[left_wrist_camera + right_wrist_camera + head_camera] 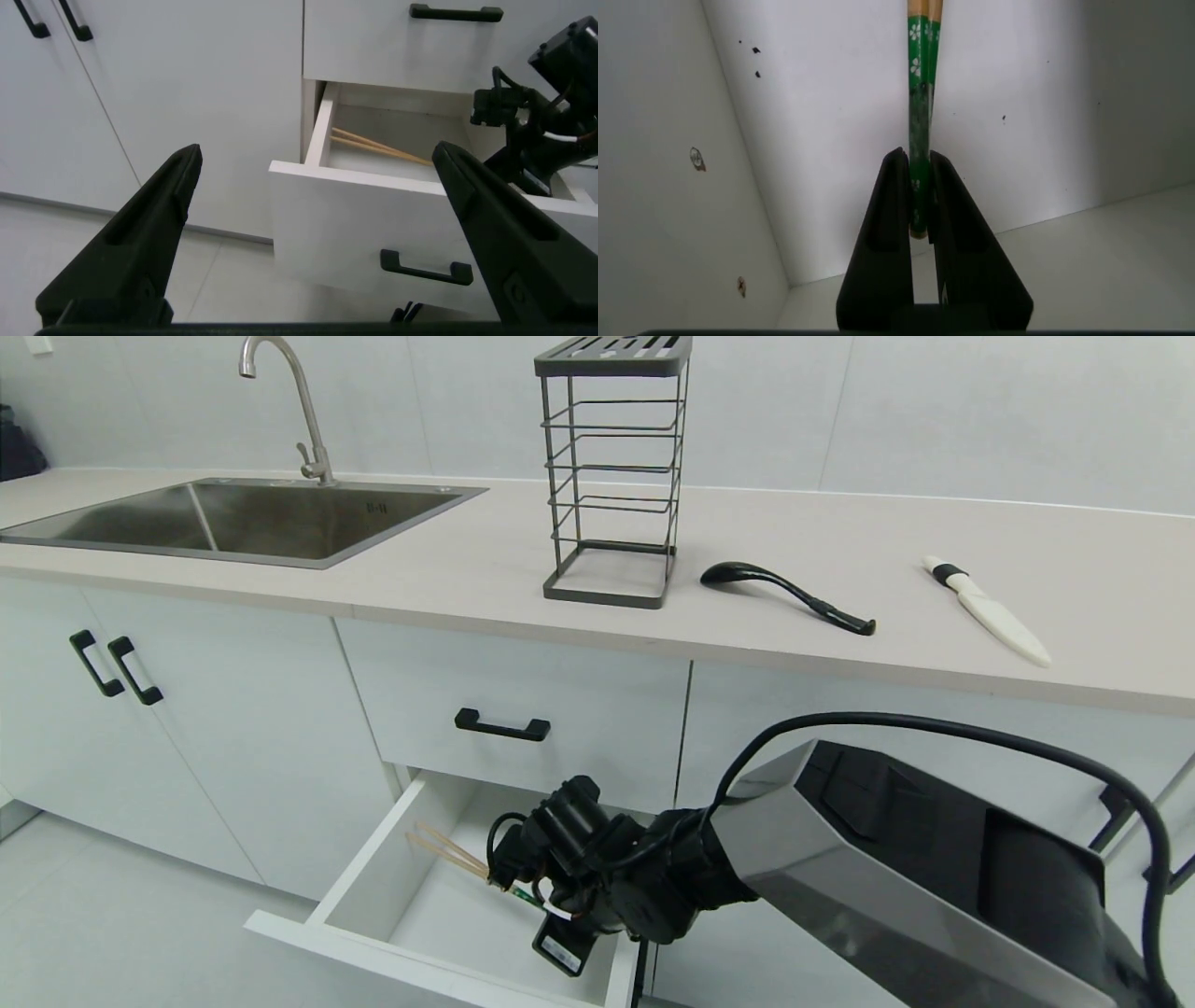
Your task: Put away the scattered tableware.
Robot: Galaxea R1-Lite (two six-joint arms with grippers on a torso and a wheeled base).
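Note:
My right gripper [504, 887] is inside the open white drawer [392, 933], shut on a pair of chopsticks [921, 112] with green patterned ends; their wooden tips [443, 851] point toward the drawer's left wall. The same chopsticks [378, 147] lie slanted in the drawer [374, 187] as the left wrist view shows it. My left gripper [318, 233] is open and empty, held low in front of the drawer. A black ladle [784, 590] and a white knife [988, 610] lie on the counter [467, 579].
A black wire rack [611, 471] stands on the counter left of the ladle. The sink [243, 518] with its faucet [299, 401] is at the far left. Closed cabinet doors [140, 728] stand left of the drawer, and a closed drawer [504, 709] sits above it.

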